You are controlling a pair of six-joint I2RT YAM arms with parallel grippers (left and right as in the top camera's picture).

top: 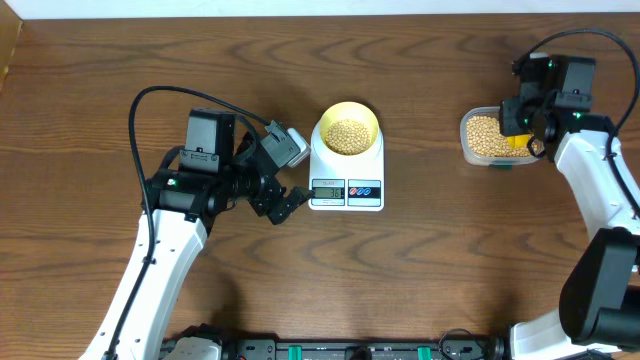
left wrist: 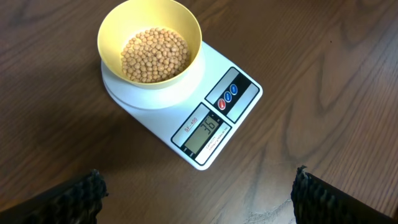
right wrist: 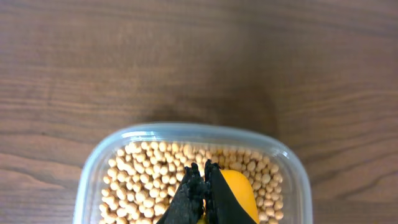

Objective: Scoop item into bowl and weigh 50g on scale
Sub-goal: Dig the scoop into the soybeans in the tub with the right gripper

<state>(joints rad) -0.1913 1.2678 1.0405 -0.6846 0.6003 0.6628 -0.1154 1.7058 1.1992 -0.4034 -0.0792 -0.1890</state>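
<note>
The pale-yellow bowl (top: 372, 120) (left wrist: 186, 22) sits on the round platform of the white scale (top: 370, 203) (left wrist: 186, 112), partly filled with tan beans (top: 347, 137) (left wrist: 154, 55). The display reads 36. My left gripper (top: 295, 175) (left wrist: 199, 177) hovers just left of the scale's display end, open wide with nothing between its fingers. At the right, my right gripper (top: 530, 140) (right wrist: 204, 169) is just above a clear tub (top: 465, 135) (right wrist: 186, 127) of more beans (right wrist: 155, 168). It is shut on a yellow scoop (right wrist: 239, 190), whose bowl lies among the beans.
The scale stands mid-table and the tub near the right edge, with bare wood tabletop (top: 430, 240) between them. A black cable (top: 170, 95) loops above the left arm. Both arm bases sit at the table's front edge.
</note>
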